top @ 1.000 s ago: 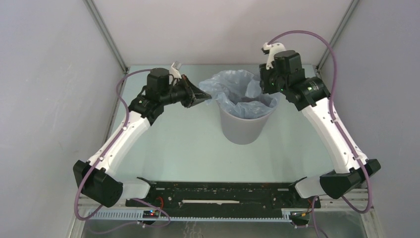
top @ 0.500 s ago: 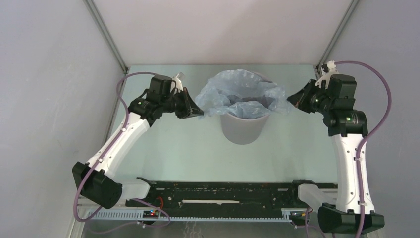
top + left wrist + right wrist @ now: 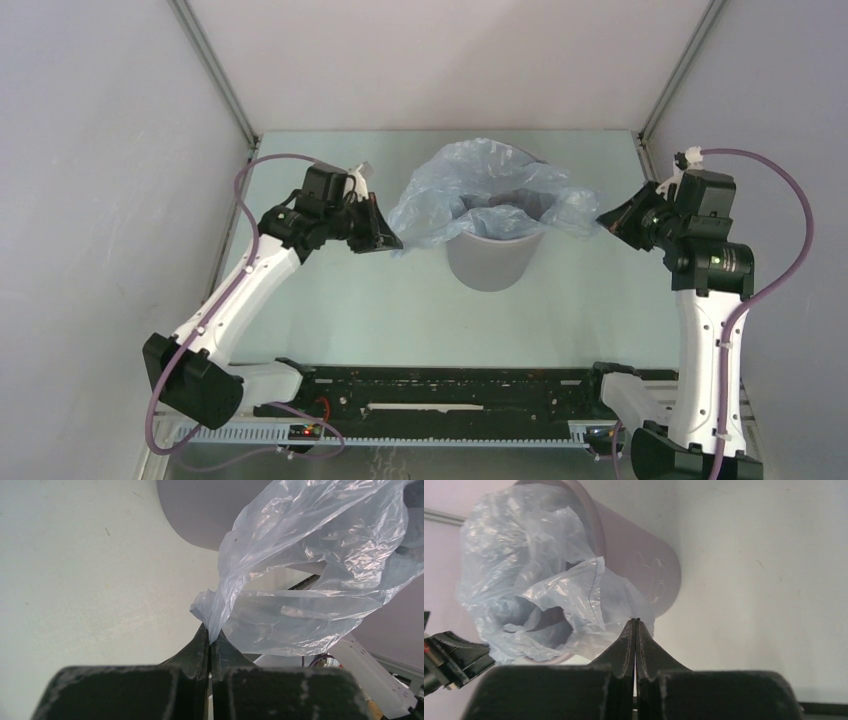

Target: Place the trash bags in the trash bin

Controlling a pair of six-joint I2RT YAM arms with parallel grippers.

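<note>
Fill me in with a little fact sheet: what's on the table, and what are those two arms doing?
Bin: grey trash bin, upright, between the two arms' jaws
Bag: pale blue trash bag, lower part inside the bin, mouth spread above its rim
Left jaws: shut on the bag's left edge
Right jaws: shut on the bag's right edge
Bag edges: drawn outward on both sides

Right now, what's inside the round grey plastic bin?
A wrinkly pale blue plastic bag sits in the grey bin, spilling over its rim. The film hides the bottom and anything underneath.
</note>
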